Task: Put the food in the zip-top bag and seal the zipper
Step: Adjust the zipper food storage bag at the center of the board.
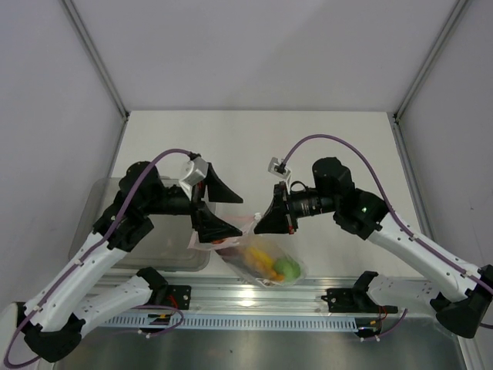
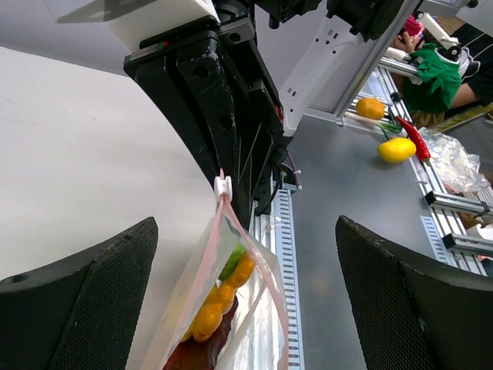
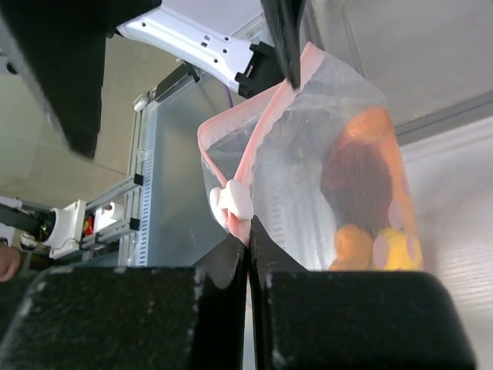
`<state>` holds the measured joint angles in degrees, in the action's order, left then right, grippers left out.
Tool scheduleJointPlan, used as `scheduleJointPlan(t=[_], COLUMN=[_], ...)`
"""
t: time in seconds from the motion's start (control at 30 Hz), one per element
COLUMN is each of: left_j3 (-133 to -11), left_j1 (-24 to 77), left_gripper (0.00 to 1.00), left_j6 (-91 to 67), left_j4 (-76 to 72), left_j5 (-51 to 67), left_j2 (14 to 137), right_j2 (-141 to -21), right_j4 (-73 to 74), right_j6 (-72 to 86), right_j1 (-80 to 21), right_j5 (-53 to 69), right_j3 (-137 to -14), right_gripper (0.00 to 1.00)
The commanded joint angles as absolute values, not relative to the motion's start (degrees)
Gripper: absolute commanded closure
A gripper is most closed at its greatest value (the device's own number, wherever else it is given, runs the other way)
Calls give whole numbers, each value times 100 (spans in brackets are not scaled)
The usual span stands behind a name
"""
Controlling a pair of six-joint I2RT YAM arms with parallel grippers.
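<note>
At zip-top bag (image 3: 347, 100) mouth, right gripper (image 3: 249, 247) pinches zipper (image 3: 258, 139)

The clear zip-top bag (image 1: 266, 266) hangs slanting, pinched at its slider end by the clamped right gripper (image 3: 248, 231). Its pinkish zipper (image 3: 258, 139) gapes apart beyond the white slider (image 3: 233, 202). Inside sit yellow-orange pieces (image 1: 260, 257), a lime-green fruit (image 1: 288, 268) and a dark-red slice (image 3: 356, 181).

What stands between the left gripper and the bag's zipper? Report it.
Nothing visible does. The zipper lies bare ahead of the open left gripper. The right gripper is shut on the zipper's far end, by the white slider, not across the path.
</note>
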<state>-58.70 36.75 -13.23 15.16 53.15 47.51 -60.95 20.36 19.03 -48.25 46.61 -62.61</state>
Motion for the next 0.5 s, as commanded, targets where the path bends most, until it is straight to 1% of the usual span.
scheduleJointPlan(t=[0.0,0.13,0.27,0.47], left_j3=[-5933,-5889,-5862,-5766], left_j1=[4051,4394,4605,4641], left_gripper=[3,1,1,3], left_j6=[-1011,-923,-879,-853], left_j4=[1634,1687,1775,1924], left_j5=[4607,4079,3938,3789], left_j2=[4851,4939,5071,5054], right_j2=[-6091,-6082,-6082,-6064], right_j4=[2066,2179,2487,2865], right_j6=[2258,2338,2154,1934], right_j1=[-4904,-4913,-4913,-4913], right_j5=[4386,4237,4035,3929], right_j3=[-6583,-6749,-7004,-7295], right_gripper=[100,100,100,100])
